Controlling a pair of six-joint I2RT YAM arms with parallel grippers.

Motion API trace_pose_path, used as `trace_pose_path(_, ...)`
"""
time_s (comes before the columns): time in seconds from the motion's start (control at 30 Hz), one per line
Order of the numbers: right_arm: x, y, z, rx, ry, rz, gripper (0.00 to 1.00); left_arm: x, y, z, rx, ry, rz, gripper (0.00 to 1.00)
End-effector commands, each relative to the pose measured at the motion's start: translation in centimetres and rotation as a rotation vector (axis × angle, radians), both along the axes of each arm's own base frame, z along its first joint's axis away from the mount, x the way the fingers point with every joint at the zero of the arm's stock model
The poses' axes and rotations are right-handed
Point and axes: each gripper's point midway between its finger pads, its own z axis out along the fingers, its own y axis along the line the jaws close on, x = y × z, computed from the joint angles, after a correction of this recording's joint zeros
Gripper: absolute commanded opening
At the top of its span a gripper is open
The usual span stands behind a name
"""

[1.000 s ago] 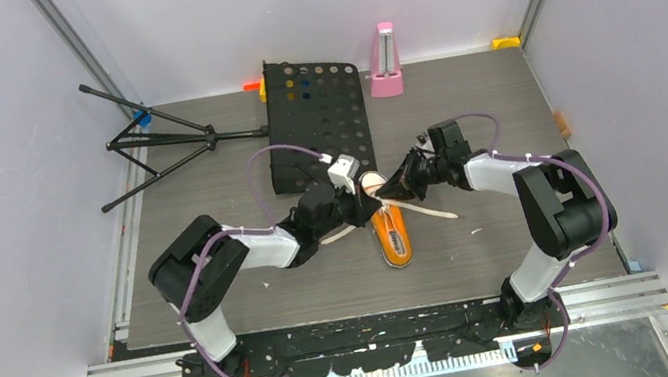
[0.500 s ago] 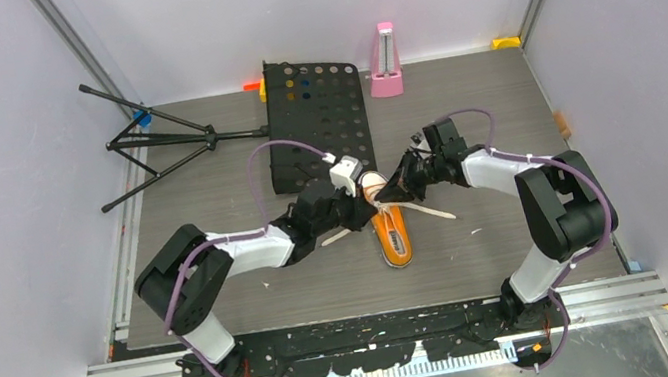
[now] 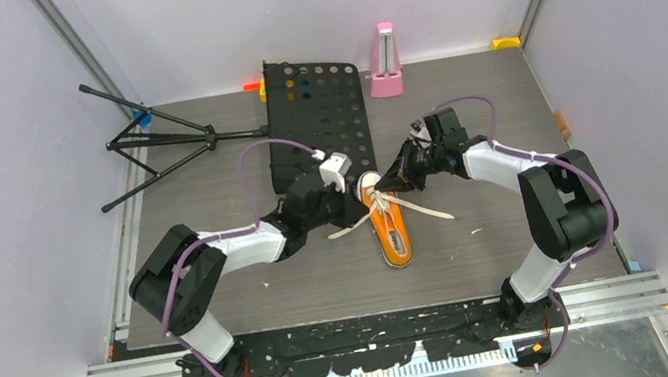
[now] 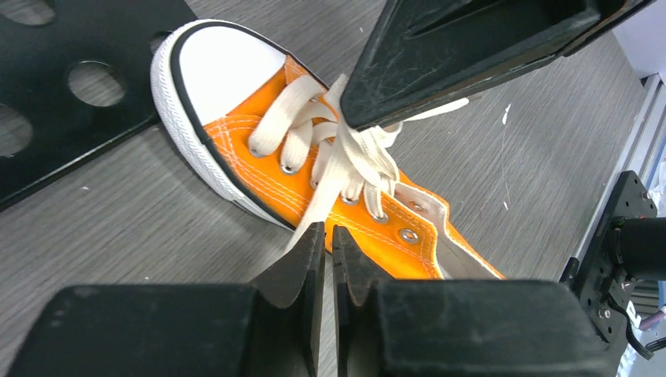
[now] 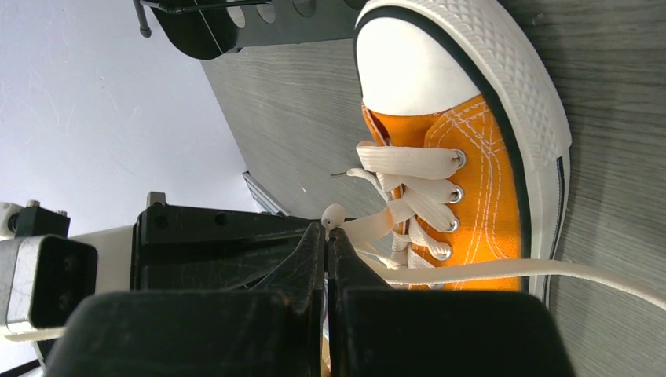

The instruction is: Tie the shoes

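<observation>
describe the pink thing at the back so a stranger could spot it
Go to the far edge of the grey table. Just right of the black perforated board stands a small metronome, the only pink, upright, tapered thing there.

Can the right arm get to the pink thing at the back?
Probably, but not right away. Nothing stands between the right tool and the pink metronome, but that tool is shut on a white lace of the orange shoe, so it must let go first.
</observation>
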Motion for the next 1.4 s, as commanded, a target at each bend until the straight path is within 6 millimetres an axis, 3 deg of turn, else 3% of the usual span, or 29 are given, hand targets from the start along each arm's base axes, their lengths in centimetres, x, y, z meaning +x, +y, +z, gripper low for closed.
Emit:
trace_pose_path(0.0, 0.7, 0.3, 1.6, 0.021, -0.050, 0.039, 0.00, 0.7, -1.0, 2.9, -0.085, -0.048, -0.021, 0.07)
trace_pose_path(0.1, 0.7, 0.3, 1.6, 0.021, -0.050, 0.039, 0.00, 1.3, -2.0, 3.6, -0.137, -0.053, -0.020, 0.00)
trace_pose_path(0.3, 0.6, 0.2, 1.6, 0.019, -0.046, 0.040, 0.00, 2.1, -2.9, 4.3, -0.219, -0.032, 0.017, 0.00)
trace_pose_path(0.97, 0.6, 0.2, 1.4, 0.017, -0.041, 0.035, 0.00, 3.2, -4.1, 3.3, -0.314, 0.100, 0.092, 0.00)
trace_pose_path(1.37, 0.7, 0.3, 1.2, 0.018, -0.038, 0.035, 0.00, 1.7, -1.9, 2.9, -0.275, 0.154, 0.150, 0.00)
